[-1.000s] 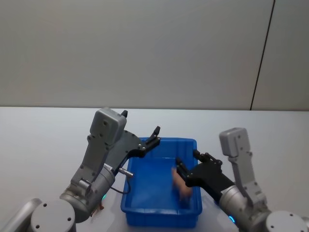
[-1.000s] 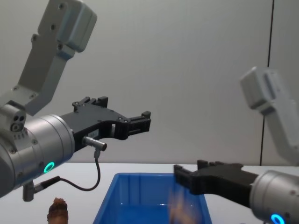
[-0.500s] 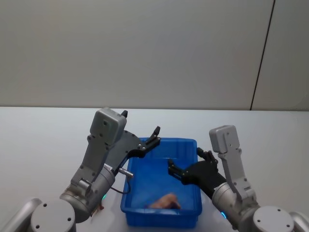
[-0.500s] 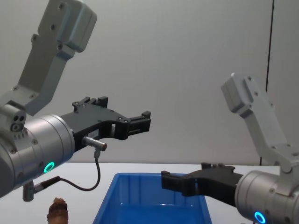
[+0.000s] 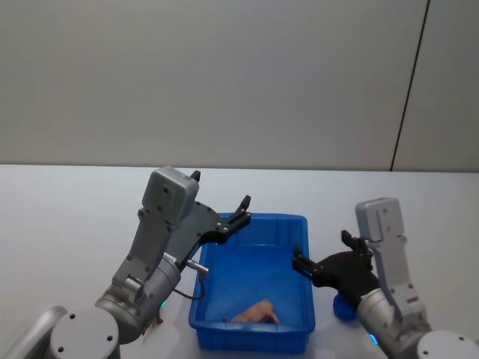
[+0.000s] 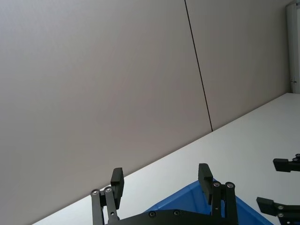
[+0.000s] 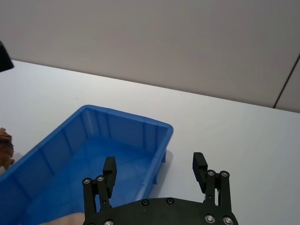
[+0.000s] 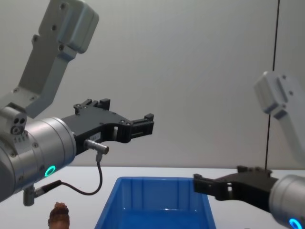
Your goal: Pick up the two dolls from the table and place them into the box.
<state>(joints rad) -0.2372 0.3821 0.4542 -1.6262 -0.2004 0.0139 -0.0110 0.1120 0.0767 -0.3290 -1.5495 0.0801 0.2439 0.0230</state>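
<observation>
White tabletop [image 5: 60, 209] spans the lower half of the head view, beneath a plain grey wall [image 5: 224, 75]. Nearest the camera, at lower centre, sits the bright blue box [image 5: 251, 338], its long sides running away from the viewer. The pale pink doll [image 5: 254, 313] lies on its side on the box floor, close to the near wall.

The reddish-brown fuzzy doll [image 8: 59, 215] stands upright on the table outside the box, near its left wall, at the lower left of the chest view. Nothing touches it.

At lower right in the head view, a small dark blue shape [image 5: 344, 307] lies on the table just beside the box's right wall. The right arm partly hides it, and what it is cannot be told.

The right gripper [image 5: 322, 251] hovers right of centre, about over the box's right rim. Its fingers are spread wide with nothing between them. The left gripper [image 5: 241, 210] hangs at mid-frame above the box's far left corner and points toward the far end. Its fingers are also spread apart and empty.

Farthest back, the wall carries one thin dark vertical seam [image 5: 408, 86] at upper right.
</observation>
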